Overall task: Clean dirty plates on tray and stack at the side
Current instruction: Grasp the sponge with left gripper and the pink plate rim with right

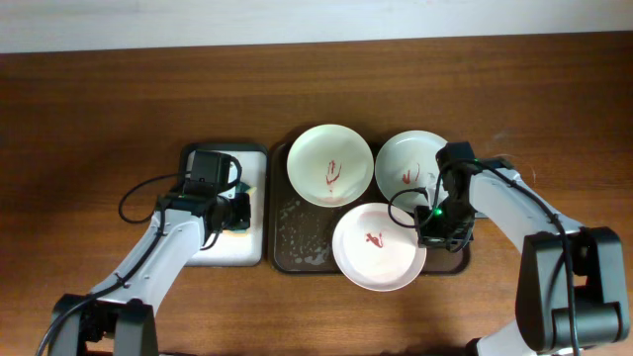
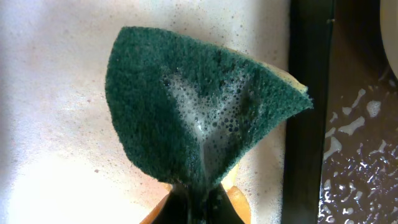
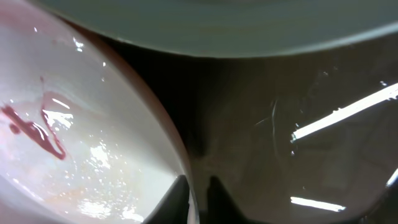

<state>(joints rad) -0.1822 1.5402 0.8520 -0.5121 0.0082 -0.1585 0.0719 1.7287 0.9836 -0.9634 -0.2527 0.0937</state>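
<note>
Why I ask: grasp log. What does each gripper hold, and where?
Left gripper: green sponge, by one pinched edge. Right gripper: pinkish-white plate, by its rim.

Three red-smeared plates (image 1: 330, 165) on brown tray (image 1: 297, 237)

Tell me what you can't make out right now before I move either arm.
1. Whether the right pincer grips the pinkish-white plate: the right wrist view cuts its fingertips at the bottom edge; overhead, the right arm covers it.
2. The mint plate, right rim: overhead, under the right arm.
3. The sponge, overhead: the left arm hides most of it.
</note>
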